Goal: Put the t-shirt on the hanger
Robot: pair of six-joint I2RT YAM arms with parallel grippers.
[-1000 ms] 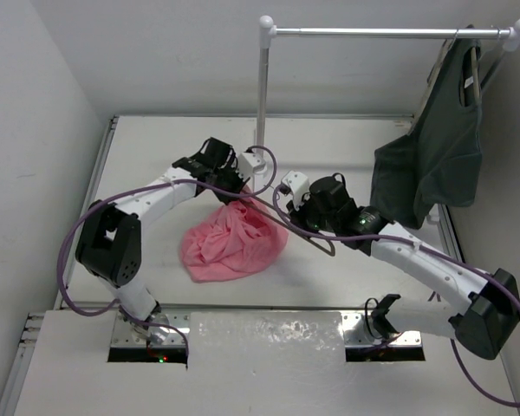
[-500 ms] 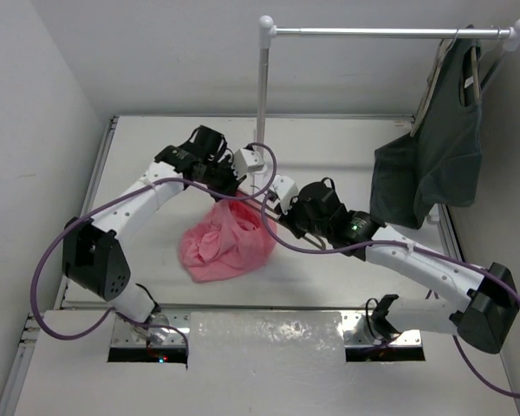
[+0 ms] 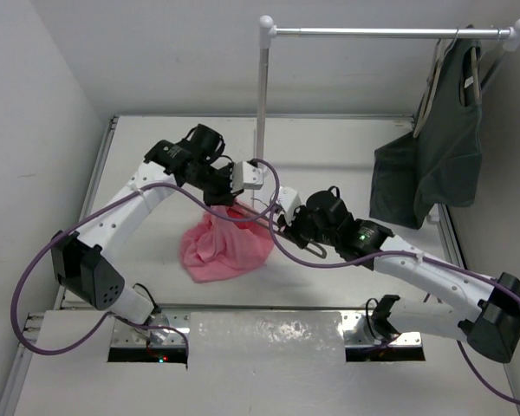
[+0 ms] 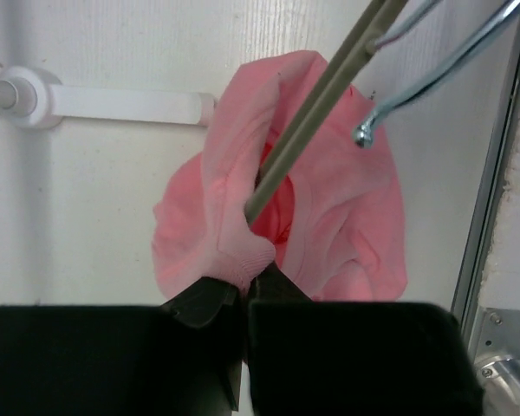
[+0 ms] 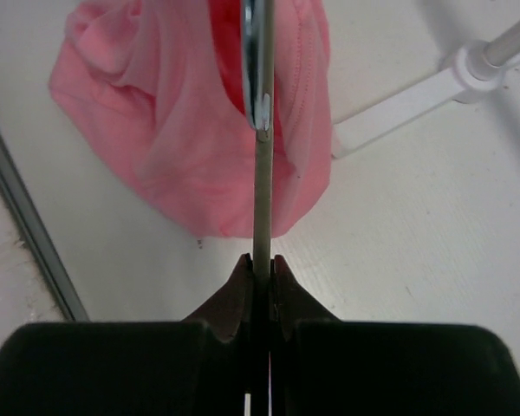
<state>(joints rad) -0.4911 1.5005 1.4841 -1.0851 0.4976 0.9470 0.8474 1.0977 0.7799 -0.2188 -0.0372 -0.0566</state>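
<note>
Two claws at work: the left claw [image 4: 243, 290] pinches an edge of the soft salmon-pink t-shirt [image 3: 224, 244], which sags bunched onto the white desk [image 3: 347, 147]. The right claw [image 5: 262, 264] clamps the thin taupe-grey hanger [image 5: 261, 186], its bar entering the opening. The cloth looks limp and light, best held at a seamed edge.

T-shirt [image 3: 225, 247]: plain pink.
Hanger [image 4: 316, 111]: grey-brown, with a shiny silver hook [image 4: 362, 134].
Other top [image 3: 438, 156]: dark grey-green.
Rail [image 3: 373, 32]: silver, white ends.
Table [image 3: 347, 147]: white.
My arms [image 3: 433, 273]: white and black, purple cables [image 3: 15, 305].
</note>
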